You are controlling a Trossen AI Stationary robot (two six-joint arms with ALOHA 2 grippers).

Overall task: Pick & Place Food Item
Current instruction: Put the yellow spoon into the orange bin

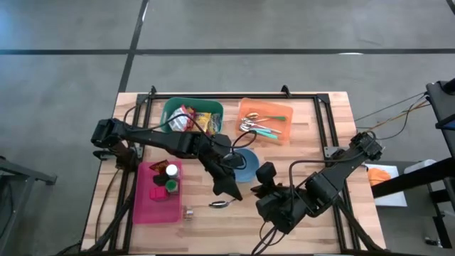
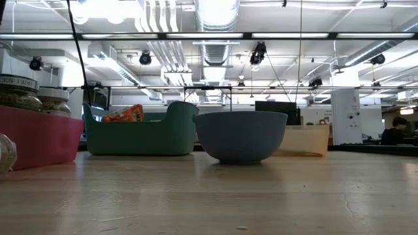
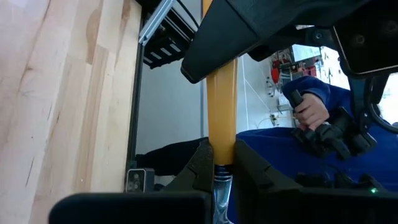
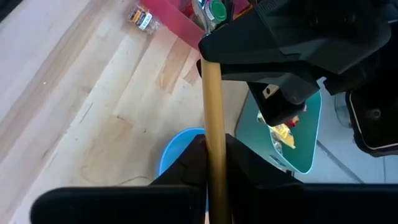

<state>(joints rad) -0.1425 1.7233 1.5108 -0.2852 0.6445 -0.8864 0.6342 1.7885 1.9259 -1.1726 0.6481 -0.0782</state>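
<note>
A spoon with a yellow handle (image 3: 221,106) and a metal bowl (image 1: 220,204) hangs above the table's middle, held between both grippers. My left gripper (image 3: 221,165) is shut on its neck end; in the high view it (image 1: 229,190) stands just near of the blue bowl (image 1: 247,167). My right gripper (image 4: 214,155) is shut on the handle farther along, to the right (image 1: 265,174). Food packets (image 1: 190,121) lie in the green bin (image 1: 170,107) at the far left. The low view shows neither gripper nor the spoon. My left gripper pinches the spoon between its two fingers where the yellow handle meets the metal neck (image 3: 221,163). The fingers lie roughly along the spoon. The handle runs on ahead into my right gripper, clear of the table. My right gripper pinches the yellow handle (image 4: 213,140) between its two fingers, slanting down from the table's right and near side. The handle runs lengthwise out of the fingers toward my left gripper. The spoon is lifted clear of the table.
An orange bin (image 1: 245,107) with cutlery stands at the far right. A pink bin (image 1: 146,206) with jars sits at the near left, a small jar (image 1: 188,212) beside it. A person's hand (image 3: 308,112) and blue sleeve show beyond the table.
</note>
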